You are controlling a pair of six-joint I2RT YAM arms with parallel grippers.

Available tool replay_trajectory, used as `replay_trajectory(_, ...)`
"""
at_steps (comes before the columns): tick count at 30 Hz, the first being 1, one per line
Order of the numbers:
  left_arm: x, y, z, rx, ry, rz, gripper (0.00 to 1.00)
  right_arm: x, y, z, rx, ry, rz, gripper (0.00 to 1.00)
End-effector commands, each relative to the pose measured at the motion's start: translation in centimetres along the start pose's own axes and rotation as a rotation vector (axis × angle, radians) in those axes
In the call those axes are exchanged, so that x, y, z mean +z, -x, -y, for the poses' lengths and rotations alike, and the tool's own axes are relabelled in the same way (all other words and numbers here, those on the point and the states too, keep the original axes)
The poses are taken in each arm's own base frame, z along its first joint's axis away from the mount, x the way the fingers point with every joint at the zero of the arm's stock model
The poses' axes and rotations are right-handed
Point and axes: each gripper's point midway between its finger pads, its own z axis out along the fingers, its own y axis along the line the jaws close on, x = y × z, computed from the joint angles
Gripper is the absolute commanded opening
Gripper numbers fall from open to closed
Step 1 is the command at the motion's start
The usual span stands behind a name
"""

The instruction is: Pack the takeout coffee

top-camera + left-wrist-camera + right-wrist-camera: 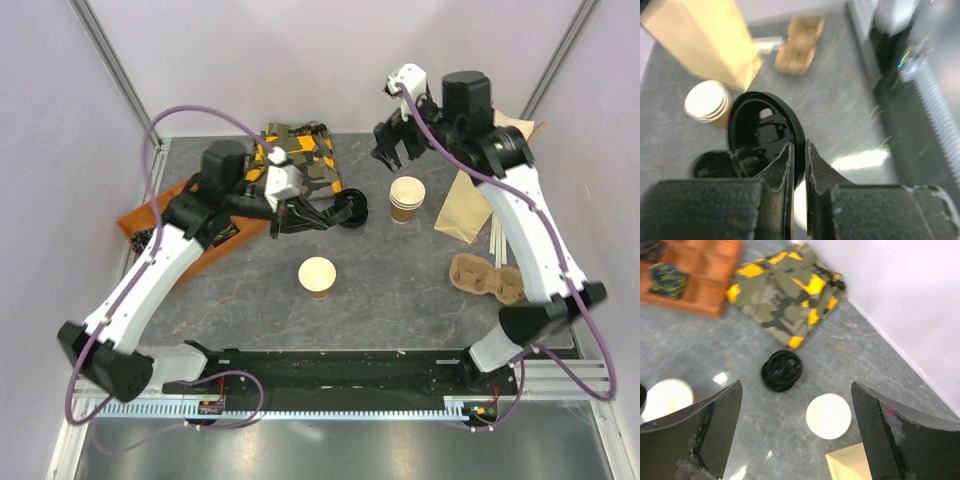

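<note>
Capping is the step in hand. The left end effector (799, 147) is clamped on a black lid (765, 132). The lone paper cup (317, 277) stands lidless mid-surface (400, 290). The right end effector (796, 405) hangs wide apart. Next, probably, the lid must be centred squarely over that cup.

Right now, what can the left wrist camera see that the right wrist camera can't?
Only the left wrist view: the left tool pinching a lid, and the carrier behind it.
Only the right wrist view: the open right tool, the camo cloth and the orange tray.
Both views: the cup stack, the lid stack and the bag.
</note>
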Motion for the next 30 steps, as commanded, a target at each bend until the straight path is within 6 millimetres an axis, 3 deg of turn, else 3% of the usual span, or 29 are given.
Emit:
replay_trajectory(1,-2.1,4.5,4.9,-0.642,-0.114,0.201,0.03,-4.7,-0.1,-4.6,-0.096,0.15,0.065,0.98)
replay_trajectory(2,-3.2,6.4,5.4,-0.598,-0.076,0.281,0.03,-4.9,-1.4,-5.8,-0.09,0.201,0.051,0.98)
replay_trajectory(3,-3.3,6.2,4.9,-0.584,-0.046,0.345,0.04,-6.2,-1.2,-6.6,-0.097,0.216,0.065,0.98)
replay_trajectory(5,-4.0,6.3,4.0,-0.694,0.016,0.363,0.03,-6.8,-2.5,-7.9,-0.06,0.26,0.005,0.98)
replay_trajectory(9,-6.0,6.4,2.2,-0.788,0.123,0.41,0.02,-5.9,-5.7,-9.9,0.054,0.359,-0.115,0.98)
replay_trajectory(12,-7.0,5.9,0.9,-0.855,0.2,0.442,0.02,-5.0,-6.8,-11.5,0.13,0.425,-0.139,0.98)
replay_trajectory(16,-7.6,3.4,-0.6,-1.016,0.264,0.462,0.02,-3.3,-4.6,-11.2,0.153,0.397,-0.021,0.93)
replay_trajectory(17,-7.5,2.0,-0.7,-1.072,0.275,0.459,0.02,-2.6,-4.5,-11.2,0.159,0.409,-0.02,0.91)
replay_trajectory(19,-7.6,0.5,-1.3,-1.151,0.29,0.471,0.02,-1.9,-3.0,-12.1,0.15,0.458,0.019,0.75)
replay_trajectory(20,-7.4,-0.7,-1.3,-1.19,0.293,0.466,0.02,-0.9,-2.9,-12.4,0.154,0.479,0.013,0.73)
replay_trajectory(25,-7.6,-2.2,-2.1,-1.278,0.277,0.51,0.02,0.1,0.1,-16.1,0.158,0.61,0.093,0.57)
replay_trajectory(30,-8.8,-2.5,-3.4,-1.338,0.273,0.596,0.02,-0.1,2.9,-17.7,0.303,0.652,0.288,0.46)
